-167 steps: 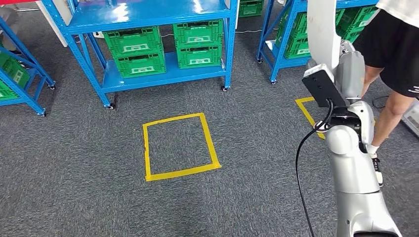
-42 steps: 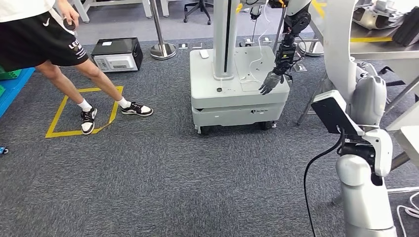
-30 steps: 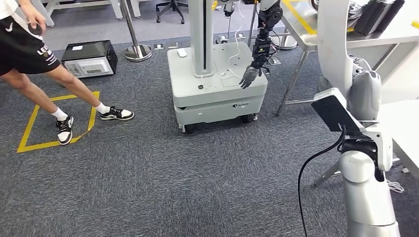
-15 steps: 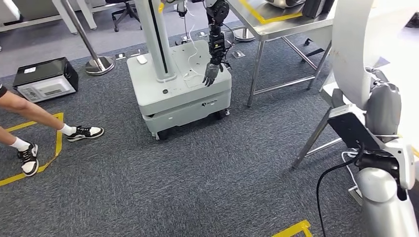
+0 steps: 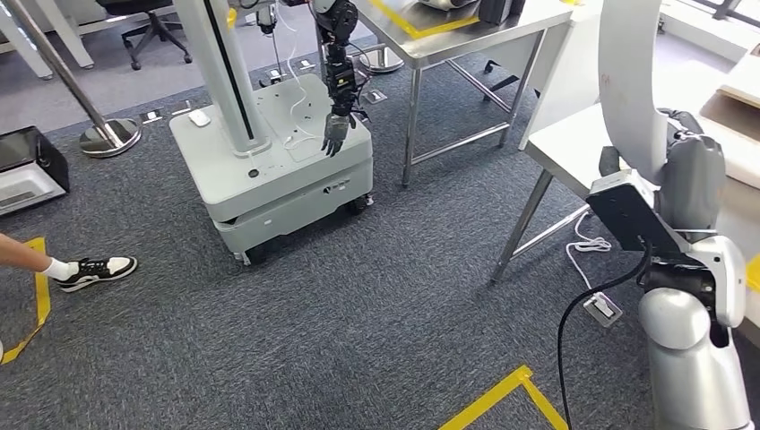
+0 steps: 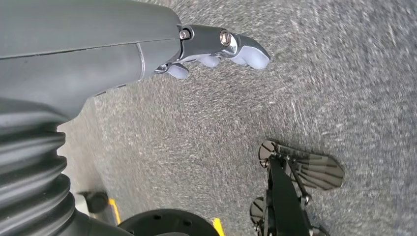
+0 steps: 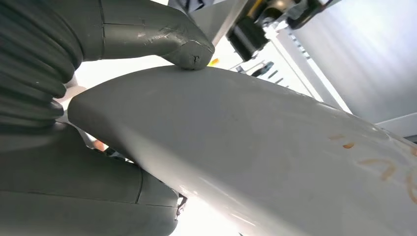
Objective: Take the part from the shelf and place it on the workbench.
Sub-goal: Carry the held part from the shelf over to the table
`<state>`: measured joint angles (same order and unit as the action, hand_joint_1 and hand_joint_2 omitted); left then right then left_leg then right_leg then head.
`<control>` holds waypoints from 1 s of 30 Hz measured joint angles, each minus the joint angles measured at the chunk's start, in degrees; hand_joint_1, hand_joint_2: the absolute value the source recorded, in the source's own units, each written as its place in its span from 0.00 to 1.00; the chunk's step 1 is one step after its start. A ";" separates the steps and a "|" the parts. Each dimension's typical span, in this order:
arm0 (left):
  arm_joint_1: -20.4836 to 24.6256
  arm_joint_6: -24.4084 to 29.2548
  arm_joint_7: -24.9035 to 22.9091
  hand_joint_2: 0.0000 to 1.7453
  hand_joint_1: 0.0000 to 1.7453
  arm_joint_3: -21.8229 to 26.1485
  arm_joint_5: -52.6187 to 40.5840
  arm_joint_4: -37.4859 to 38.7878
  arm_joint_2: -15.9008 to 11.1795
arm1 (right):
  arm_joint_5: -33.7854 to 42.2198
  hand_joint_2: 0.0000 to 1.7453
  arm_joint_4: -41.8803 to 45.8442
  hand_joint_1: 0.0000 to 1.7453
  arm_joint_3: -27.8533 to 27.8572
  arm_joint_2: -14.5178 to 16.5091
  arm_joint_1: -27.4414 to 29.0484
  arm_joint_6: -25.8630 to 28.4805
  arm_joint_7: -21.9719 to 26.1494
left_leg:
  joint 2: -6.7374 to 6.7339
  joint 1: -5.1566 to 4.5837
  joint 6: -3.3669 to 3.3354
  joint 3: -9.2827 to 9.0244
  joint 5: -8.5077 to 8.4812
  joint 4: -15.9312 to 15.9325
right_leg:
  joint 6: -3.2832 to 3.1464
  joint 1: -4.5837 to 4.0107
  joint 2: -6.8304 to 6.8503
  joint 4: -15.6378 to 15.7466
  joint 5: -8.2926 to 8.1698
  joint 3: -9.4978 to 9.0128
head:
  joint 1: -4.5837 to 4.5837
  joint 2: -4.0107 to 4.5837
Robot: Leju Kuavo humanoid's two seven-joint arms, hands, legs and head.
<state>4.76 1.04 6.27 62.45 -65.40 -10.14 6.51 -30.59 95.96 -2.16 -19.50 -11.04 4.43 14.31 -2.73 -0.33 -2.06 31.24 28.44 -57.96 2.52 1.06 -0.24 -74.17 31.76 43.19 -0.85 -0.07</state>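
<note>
Where the grey carpet runs out at the far left, we see a person's black-and-white shoe beside a strip of yellow tape, and above it a dark box and the round foot of a stanchion. Moving right, a grey wheeled base carries a pale upright column; another robot's dark arm hangs over its top, its hand pointing down with fingers loosely apart. Next comes a steel desk marked with yellow tape, then another steel desk just beside our right arm. A yellow tape corner lies on the carpet near the lower edge.

Our left hand hangs above the carpet in its wrist view, fingers curled a little and apart, holding nothing. Farthest right, our right hand grips the part, a large smooth grey-white curved panel: the thumb presses on its upper surface. In the head view the part stands upright above the right arm, over the edge of the second steel desk.
</note>
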 joint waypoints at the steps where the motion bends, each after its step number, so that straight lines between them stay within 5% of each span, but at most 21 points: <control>1: 0.04 -0.01 -0.09 1.00 0.00 0.00 0.00 0.00 0.01 | -0.07 1.00 -0.13 1.00 -0.09 0.04 -0.06 -0.01 0.00 | -0.76 0.03 0.11 0.00 0.18 -0.17 | 0.03 -0.01 0.47 2.97 -1.55 -1.76 | 0.00 0.00; 4: 0.12 -0.01 -0.21 1.00 0.00 0.00 0.00 -0.03 -0.08 | -0.12 1.00 -0.33 1.00 -0.27 0.16 -0.52 0.00 -0.02 | -2.69 -0.17 0.89 0.05 1.02 -1.02 | -0.50 -0.29 3.39 13.64 -5.17 -7.69 | -0.04 0.00; 5: 0.15 -0.01 -0.22 1.00 0.00 0.00 0.00 -0.04 -0.13 | -0.12 1.00 -0.37 1.00 -0.30 0.22 -0.66 0.01 -0.03 | -3.17 -0.29 1.20 -0.05 1.24 -1.19 | -0.89 -0.44 3.70 14.70 -5.33 -8.23 | -0.08 0.00; 8: 0.37 -0.01 -0.24 1.00 0.00 0.00 0.00 -0.05 -0.18 | -0.12 1.00 -0.42 1.00 -0.33 0.32 -0.80 -0.01 -0.02 | -4.20 -0.30 2.09 -0.52 1.73 -1.34 | -2.00 -0.41 1.84 14.76 -5.63 -8.05 | -0.14 0.00; 10: 0.46 -0.01 -0.23 1.00 0.00 0.00 0.00 -0.04 -0.17 | -0.12 1.00 -0.42 1.00 -0.36 0.36 -1.01 -0.01 -0.03 | -1.82 -0.01 2.76 0.56 3.64 -3.96 | -2.64 -0.08 0.71 15.05 -5.96 -8.03 | -0.17 0.00; 12: 0.35 -0.01 -0.22 1.00 0.00 0.00 0.00 -0.01 -0.16 | -0.12 1.00 -0.43 1.00 -0.53 0.50 -1.20 0.00 -0.03 | 1.46 0.25 3.20 3.76 7.17 -10.84 | -3.00 0.02 -0.43 15.11 -6.13 -7.87 | -0.20 0.00; 14: 0.14 -0.01 -0.24 1.00 0.00 0.00 -0.03 0.00 -0.20 | -0.12 1.00 -0.47 1.00 -0.70 0.65 -1.16 -0.01 -0.03 | 2.49 0.32 3.27 6.79 8.97 -16.84 | -3.10 -0.03 -1.88 15.04 -6.22 -7.65 | -0.20 0.00; 15: 0.06 -0.01 -0.25 1.00 0.00 0.00 -0.07 0.00 -0.22 | -0.12 1.00 -0.50 1.00 -0.73 0.68 -1.14 -0.01 -0.04 | 2.64 0.32 3.16 7.04 8.29 -17.09 | -3.07 -0.05 -2.65 14.99 -6.28 -7.59 | -0.20 0.00; 17: 0.03 -0.01 -0.26 1.00 0.00 0.00 -0.18 0.00 -0.27 | -0.11 1.00 -0.56 1.00 -0.73 0.69 -1.13 -0.01 -0.05 | 3.65 0.33 2.73 4.46 4.42 -11.28 | -2.87 -0.02 -4.16 14.94 -6.44 -7.57 | -0.20 0.00; 18: 0.06 -0.01 -0.27 1.00 0.00 0.00 -0.25 0.00 -0.32 | -0.08 1.00 -0.57 1.00 -0.73 0.69 -1.14 -0.01 -0.03 | 5.26 0.37 2.50 2.63 2.79 -7.23 | -2.65 0.01 -4.85 14.92 -6.56 -7.52 | -0.19 0.00; 21: 0.14 -0.01 -0.46 1.00 0.00 0.00 -0.60 0.01 -0.45 | 0.09 1.00 -0.69 1.00 -0.75 0.74 -1.25 0.00 0.10 | 7.79 0.13 1.99 0.09 1.25 -1.29 | -1.56 0.24 -6.88 15.14 -7.10 -7.09 | -0.19 0.00; 23: 0.22 -0.01 -0.79 1.00 0.00 0.00 -0.75 -0.01 -0.50 | 0.16 1.00 -0.86 1.00 -0.77 0.73 -1.24 0.00 0.17 | 6.19 -0.01 1.37 -0.17 0.73 -0.85 | -0.76 0.46 -7.73 15.44 -7.57 -6.76 | -0.20 0.00; 25: 0.29 -0.01 -1.27 1.00 0.00 0.00 -0.83 -0.05 -0.59 | 0.22 1.00 -1.06 1.00 -0.80 0.64 -1.45 0.01 0.21 | 4.59 0.19 0.57 -0.38 0.04 -0.12 | -0.38 0.20 -5.11 13.60 -6.35 -5.58 | 0.00 0.00; 27: 0.22 -0.01 -1.68 1.00 0.00 0.00 -0.84 -0.09 -0.67 | 0.29 1.00 -1.38 1.00 -0.89 0.67 -1.81 0.01 0.22 | 2.93 0.16 0.10 -0.21 -0.26 0.17 | -0.22 -0.08 -1.37 7.21 -2.63 -2.61 | 0.21 0.00; 29: 0.08 -0.01 -1.53 1.00 0.00 0.00 -0.77 -0.08 -0.70 | 0.33 1.00 -1.82 1.00 -0.98 0.84 -1.90 0.02 0.18 | 1.22 0.00 -0.01 0.05 -0.24 0.03 | 0.03 -0.05 -0.32 0.38 0.21 0.29 | 0.24 0.00; 30: 0.08 -0.01 -1.20 1.00 0.00 0.00 -0.69 -0.08 -0.70 | 0.34 1.00 -2.04 1.00 -0.99 0.93 -1.87 0.03 0.15 | 0.36 -0.03 -0.02 0.13 -0.17 -0.06 | 0.11 -0.04 -0.15 -0.47 0.15 0.43 | 0.25 0.00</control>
<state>4.84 1.03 5.07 62.45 -66.09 -10.22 5.81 -30.25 93.92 -3.15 -18.57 -12.91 4.45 14.45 -2.38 -0.37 -2.08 31.36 28.27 -58.03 2.63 1.03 -0.39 -74.63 31.92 43.62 -0.61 -0.07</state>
